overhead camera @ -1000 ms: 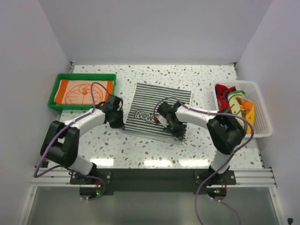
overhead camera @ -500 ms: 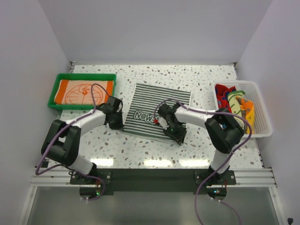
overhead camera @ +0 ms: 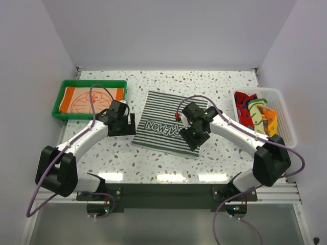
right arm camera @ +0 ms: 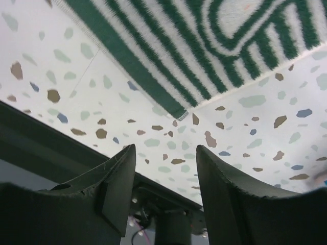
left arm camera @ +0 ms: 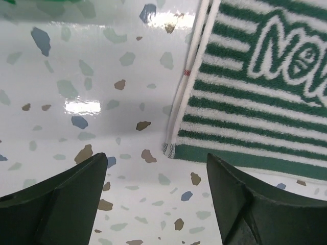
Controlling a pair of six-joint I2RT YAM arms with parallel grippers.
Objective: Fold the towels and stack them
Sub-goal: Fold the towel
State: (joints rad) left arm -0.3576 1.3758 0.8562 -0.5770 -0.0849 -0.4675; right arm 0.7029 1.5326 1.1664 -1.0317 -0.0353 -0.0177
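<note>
A dark-and-white striped towel (overhead camera: 168,122) with white lettering lies flat in the middle of the table. My left gripper (overhead camera: 129,127) hovers at its left edge, open and empty. In the left wrist view the towel (left arm camera: 255,76) fills the upper right, its near corner just ahead of the left gripper (left arm camera: 157,159). My right gripper (overhead camera: 195,137) hangs over the towel's near right part, open. In the right wrist view the towel's (right arm camera: 204,51) corner lies ahead of the empty right gripper (right arm camera: 166,150). An orange towel with a cartoon drawing (overhead camera: 89,99) lies in the tray. Several coloured towels (overhead camera: 257,112) are bunched in the basket.
The green plastic tray (overhead camera: 92,82) stands at the back left. The white mesh basket (overhead camera: 287,125) stands at the right edge. White walls enclose the table on three sides. The dark front rail (right arm camera: 46,148) shows close below the right gripper.
Both grippers were shut on the striped towel's near edge; they have opened, let it go and lifted. The right arm's elbow has swung out to the right.
</note>
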